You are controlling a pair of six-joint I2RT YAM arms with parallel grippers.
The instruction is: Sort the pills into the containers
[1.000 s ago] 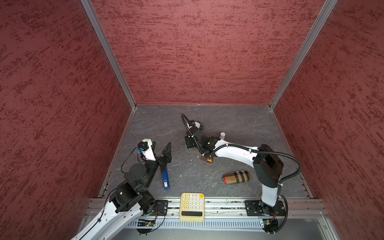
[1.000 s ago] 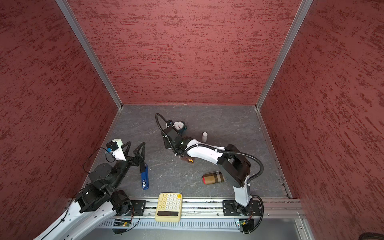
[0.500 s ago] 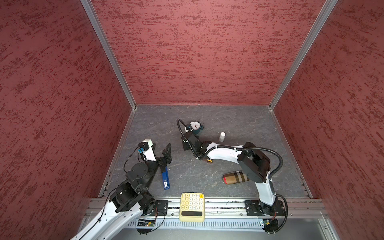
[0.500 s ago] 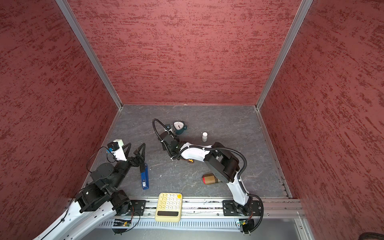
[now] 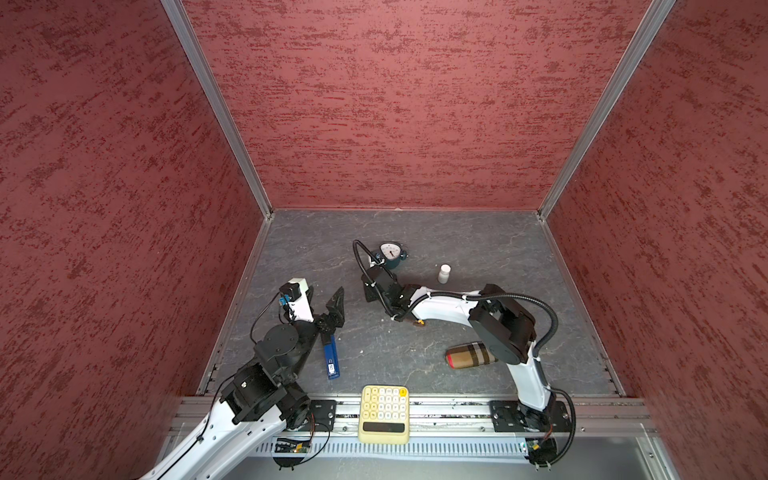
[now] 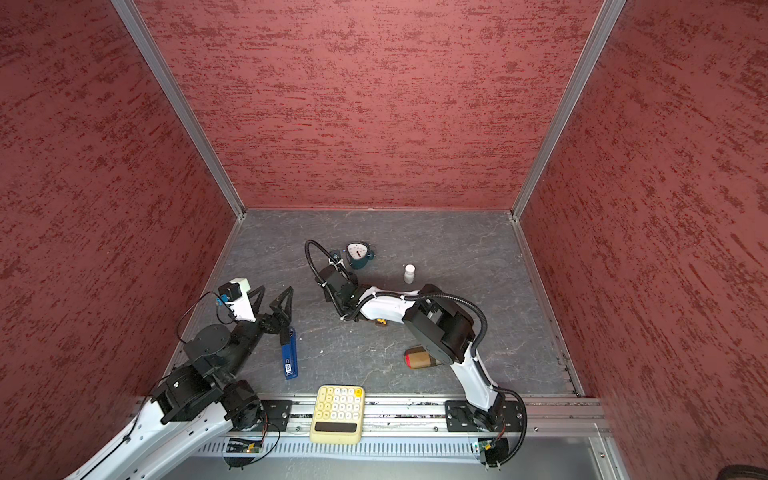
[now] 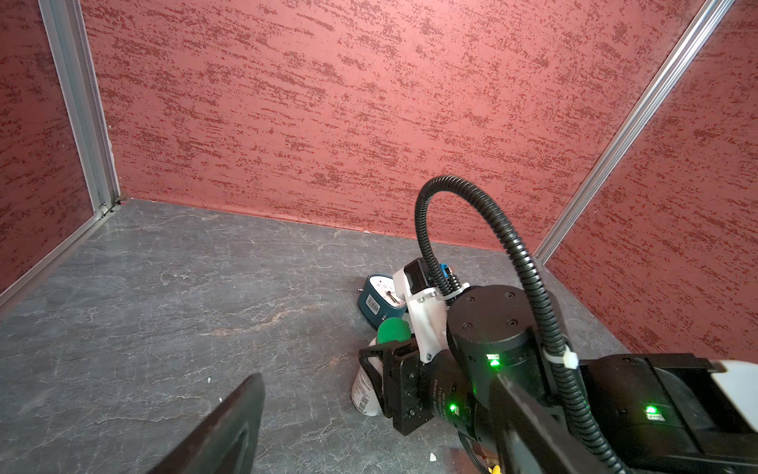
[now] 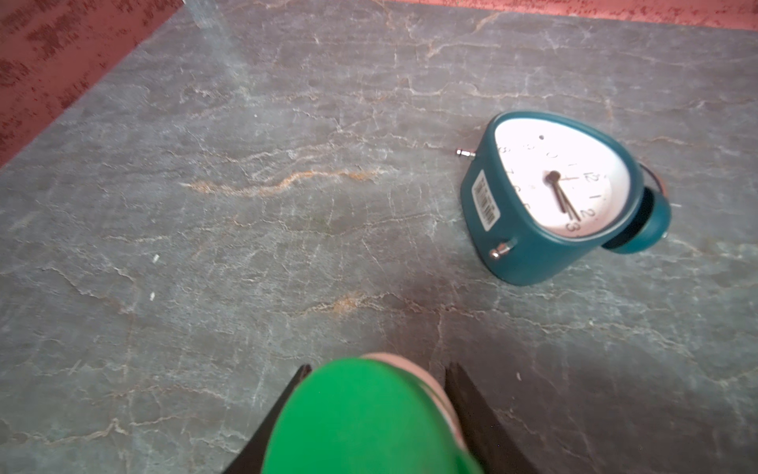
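Right tool is clamped on a green-capped white bottle near the table's middle, just beside a teal clock. Left tool stands wide apart near the left edge.

Grey slab: clock, white vial, plaid case, blue stick.

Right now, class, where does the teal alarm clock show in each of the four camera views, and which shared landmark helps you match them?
Top view: teal alarm clock at mid-floor, towards the back wall.
Top view: clock in the same spot.
Left wrist view: clock partly hidden behind the right arm's wrist.
Right wrist view: clock lies face up on the grey floor.
Landmark: the right gripper, shut on a green-capped bottle, close beside the clock.
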